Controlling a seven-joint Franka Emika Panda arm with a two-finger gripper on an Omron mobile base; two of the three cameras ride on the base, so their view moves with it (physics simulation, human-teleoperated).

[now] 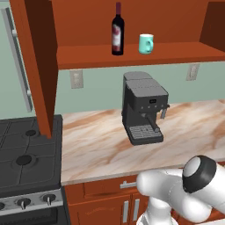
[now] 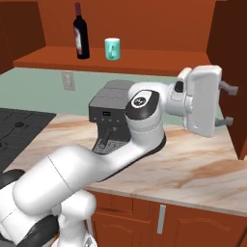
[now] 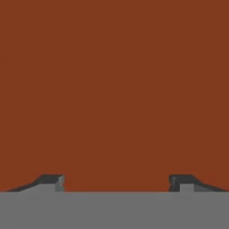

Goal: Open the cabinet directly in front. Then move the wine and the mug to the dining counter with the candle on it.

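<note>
The cabinet (image 1: 132, 55) stands open, its left door (image 1: 39, 66) swung out over the stove. On its shelf (image 2: 120, 62) the dark wine (image 1: 117, 30) bottle stands upright, with the teal mug (image 1: 146, 43) just to its right; both appear again as the wine (image 2: 81, 34) and mug (image 2: 112, 48) in the right base view. My gripper (image 2: 230, 104) is open, well to the right of them and lower, its fingertips pointing at the cabinet's right door (image 2: 231, 58). In the hand view the gripper (image 3: 116, 182) faces reddish-brown wood up close. The dining counter and candle are out of view.
A dark coffee machine (image 1: 143, 110) stands on the marble worktop (image 1: 96, 145) under the shelf, and my arm reaches past in front of the coffee machine (image 2: 108, 108). A black cooktop (image 1: 26, 158) lies to the left. A wall outlet (image 1: 76, 79) sits below the cabinet.
</note>
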